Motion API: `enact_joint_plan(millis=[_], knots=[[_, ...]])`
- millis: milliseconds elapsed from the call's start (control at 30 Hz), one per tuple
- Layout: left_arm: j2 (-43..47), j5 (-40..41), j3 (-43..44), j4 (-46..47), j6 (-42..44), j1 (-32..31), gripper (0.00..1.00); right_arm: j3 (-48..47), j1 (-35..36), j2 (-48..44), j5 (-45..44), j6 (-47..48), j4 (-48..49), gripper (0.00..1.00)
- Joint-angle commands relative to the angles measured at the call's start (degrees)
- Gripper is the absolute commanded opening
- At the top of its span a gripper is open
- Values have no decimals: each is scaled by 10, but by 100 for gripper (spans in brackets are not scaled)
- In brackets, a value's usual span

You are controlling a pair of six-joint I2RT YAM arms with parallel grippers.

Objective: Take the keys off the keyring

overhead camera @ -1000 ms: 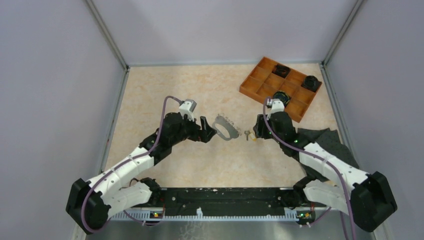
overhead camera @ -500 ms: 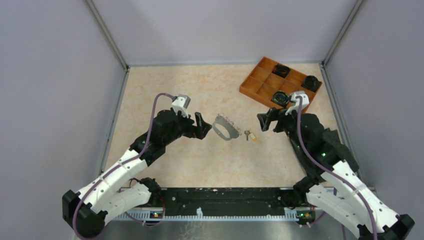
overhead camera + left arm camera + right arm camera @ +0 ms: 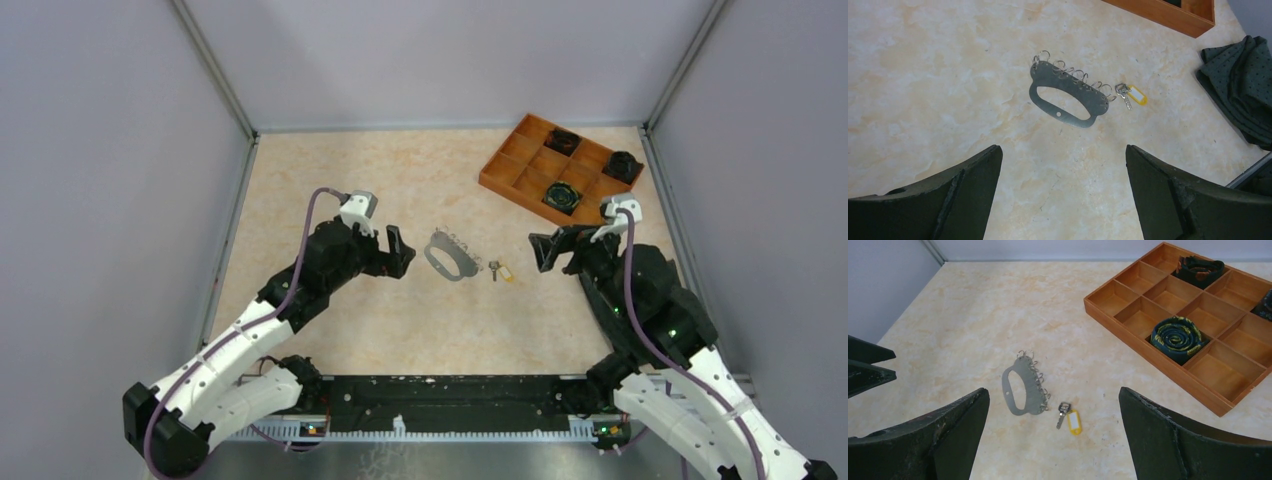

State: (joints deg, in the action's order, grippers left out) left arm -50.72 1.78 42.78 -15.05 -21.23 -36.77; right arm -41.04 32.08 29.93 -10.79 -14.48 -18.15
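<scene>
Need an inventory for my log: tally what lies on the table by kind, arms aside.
Keyring: 1
Key: 1
Yellow tag: 1
Tray: 1
Dark rolls in the tray: 3
Cloth: 1
Total: 8

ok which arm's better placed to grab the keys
Right, probably. The keys lie at the keyring end facing the open right pincer; the keyring sits between them and the left pincer.
</scene>
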Motion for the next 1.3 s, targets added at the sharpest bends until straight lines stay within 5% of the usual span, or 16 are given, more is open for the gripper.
enact_joint_plan(millis=[0,1267], knots=[[9,17,10,6,8,3,99,-19,-5,-7,-12,11,-9,99],[8,-13,7,7,14,3,99,-18,-5,-9,-12,12,-7,99]])
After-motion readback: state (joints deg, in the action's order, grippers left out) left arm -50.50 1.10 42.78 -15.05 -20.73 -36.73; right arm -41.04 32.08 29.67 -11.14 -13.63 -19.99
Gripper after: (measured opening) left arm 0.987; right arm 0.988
